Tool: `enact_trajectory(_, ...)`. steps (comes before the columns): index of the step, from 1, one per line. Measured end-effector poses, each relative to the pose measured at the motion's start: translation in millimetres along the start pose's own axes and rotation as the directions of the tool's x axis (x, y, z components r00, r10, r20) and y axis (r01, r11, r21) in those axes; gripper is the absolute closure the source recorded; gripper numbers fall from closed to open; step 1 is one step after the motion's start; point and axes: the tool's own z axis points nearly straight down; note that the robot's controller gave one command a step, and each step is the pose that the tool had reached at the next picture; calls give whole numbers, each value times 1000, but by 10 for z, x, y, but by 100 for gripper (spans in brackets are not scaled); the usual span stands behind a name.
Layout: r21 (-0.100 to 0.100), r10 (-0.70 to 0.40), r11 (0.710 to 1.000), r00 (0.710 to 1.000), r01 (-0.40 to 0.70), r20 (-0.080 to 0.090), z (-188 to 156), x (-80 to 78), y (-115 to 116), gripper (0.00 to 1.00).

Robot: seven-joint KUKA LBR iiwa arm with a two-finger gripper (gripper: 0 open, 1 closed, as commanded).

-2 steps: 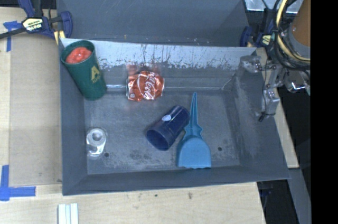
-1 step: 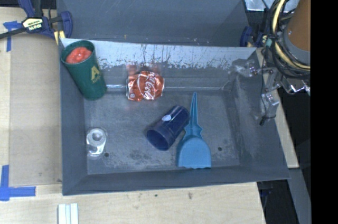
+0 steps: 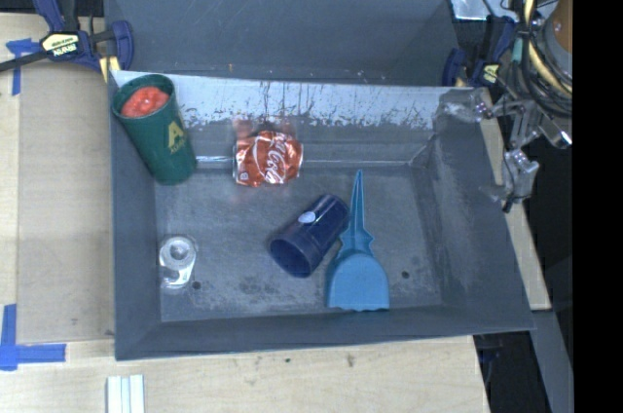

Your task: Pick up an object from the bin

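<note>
My gripper (image 3: pixel 516 172) hangs over the bin's right rim, apart from all the loose things. Nearest to it, a light blue plastic scraper (image 3: pixel 358 267) lies on the floor with its wide blade at the front wall and its thin handle pointing back. A dark blue cup (image 3: pixel 310 236) lies on its side against the scraper's left edge, mouth towards the front left. A crumpled red and white can (image 3: pixel 266 158) rests near the back wall, left of the middle.
A green cup (image 3: pixel 156 131) with something red in its mouth leans in the back left corner. A small clear glass object (image 3: pixel 177 261) stands at the front left. The arm with its cables is beyond the bin's back right corner.
</note>
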Motion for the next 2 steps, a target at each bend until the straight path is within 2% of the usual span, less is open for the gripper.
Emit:
enact_trajectory(1, 11, -155, 988, 988, 154, 11, -267, -398, -236, 0)
enact_trajectory(2, 0, -268, 964, 963, 268, 3, -509, -407, -96, 0)
